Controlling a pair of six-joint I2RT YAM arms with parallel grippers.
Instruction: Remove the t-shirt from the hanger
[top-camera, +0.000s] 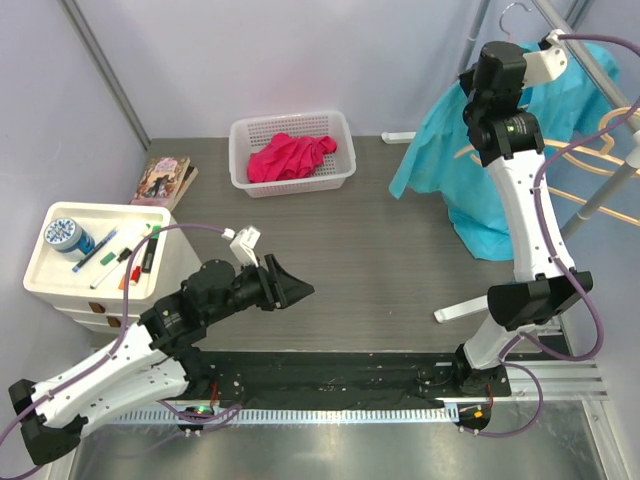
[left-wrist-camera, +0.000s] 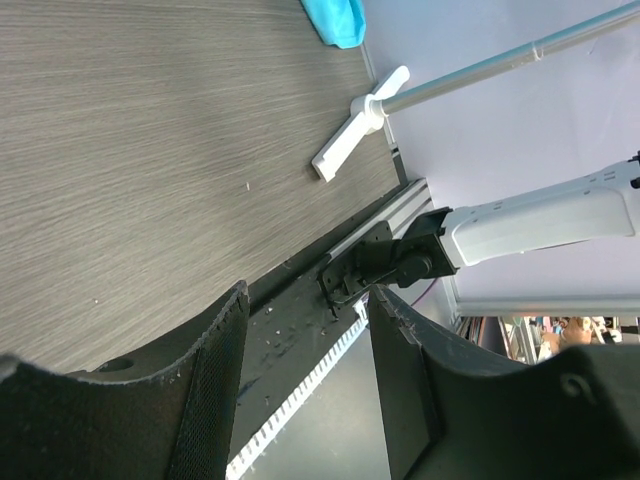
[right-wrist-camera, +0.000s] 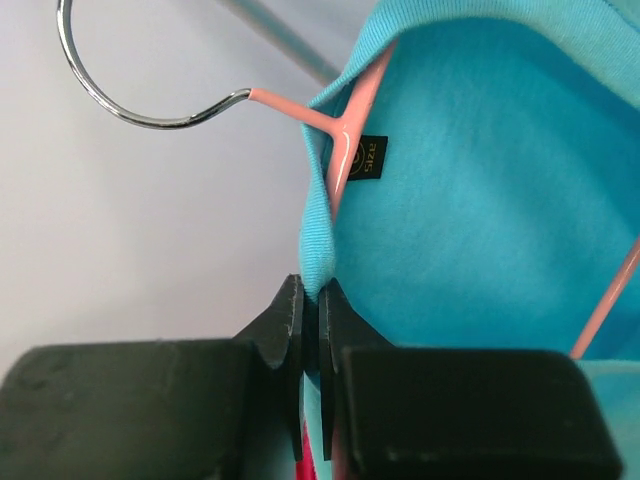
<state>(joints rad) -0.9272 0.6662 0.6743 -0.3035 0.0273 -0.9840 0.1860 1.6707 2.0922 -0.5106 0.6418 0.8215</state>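
A black neck label (right-wrist-camera: 368, 158) reading "size" sits just beside the pink hanger (right-wrist-camera: 345, 135), inside the turquoise t-shirt (right-wrist-camera: 480, 200) hung on it. The right gripper (right-wrist-camera: 310, 318) pinches the collar rib below the hanger's neck. The left gripper (left-wrist-camera: 308, 310), well apart from the hanger, is half open over the dark wood-grain table (left-wrist-camera: 150, 150).

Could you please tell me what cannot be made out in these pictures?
Top external: where the right gripper holds the t-shirt; its own wrist hides it.
Right wrist: the size on the label, too small; the top of the hanger hook, cut off by the upper edge.
Left wrist: most of the t-shirt, cut off by the top edge.
Top external: the book title, too small.
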